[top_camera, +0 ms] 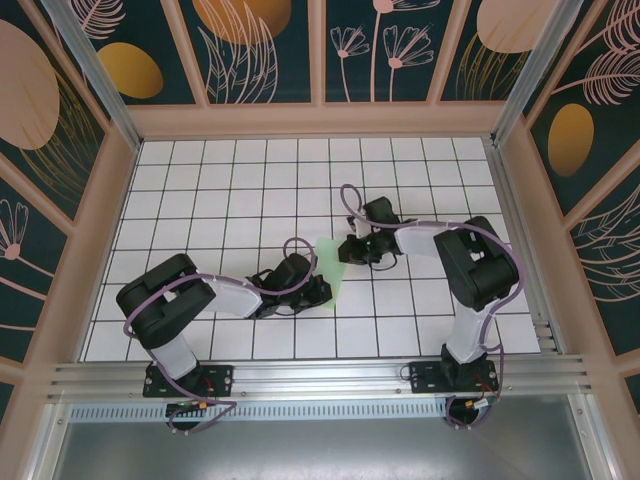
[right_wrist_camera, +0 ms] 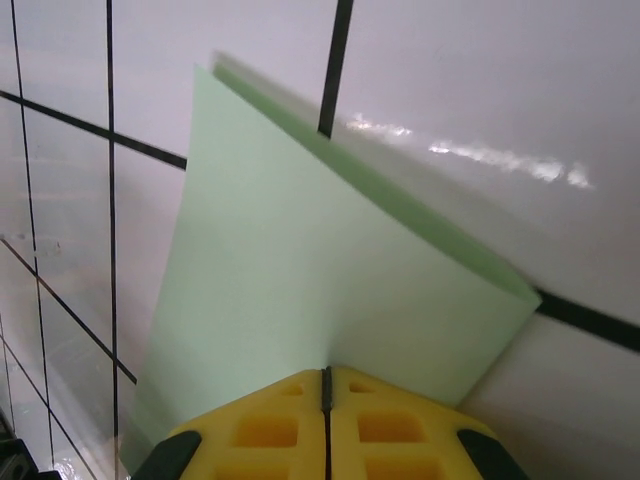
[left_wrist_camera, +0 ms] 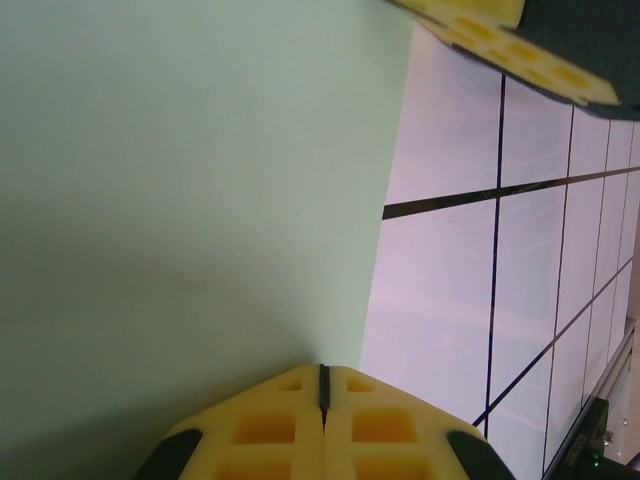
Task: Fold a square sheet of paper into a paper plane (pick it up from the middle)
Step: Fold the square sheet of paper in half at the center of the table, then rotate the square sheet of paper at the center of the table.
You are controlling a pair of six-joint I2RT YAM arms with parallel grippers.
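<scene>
The square sheet of paper (top_camera: 329, 268) is pale mint green and lies on the white grid floor between my two grippers. My left gripper (top_camera: 318, 291) is at its near-left side. In the left wrist view its yellow fingertips (left_wrist_camera: 300, 385) are shut, and the sheet (left_wrist_camera: 190, 180) runs right into their seam near its right edge. My right gripper (top_camera: 347, 250) is at the sheet's far-right corner. In the right wrist view the sheet (right_wrist_camera: 300, 270) is doubled over with its upper layer raised off the floor. That layer meets the seam of the shut right gripper (right_wrist_camera: 324, 372).
The other arm's yellow finger (left_wrist_camera: 510, 48) shows at the top right of the left wrist view. The tiled floor (top_camera: 200, 190) is enclosed on three sides by wood-framed patterned panels (top_camera: 320, 120). A metal rail (top_camera: 320, 378) runs along the near edge by the arm bases.
</scene>
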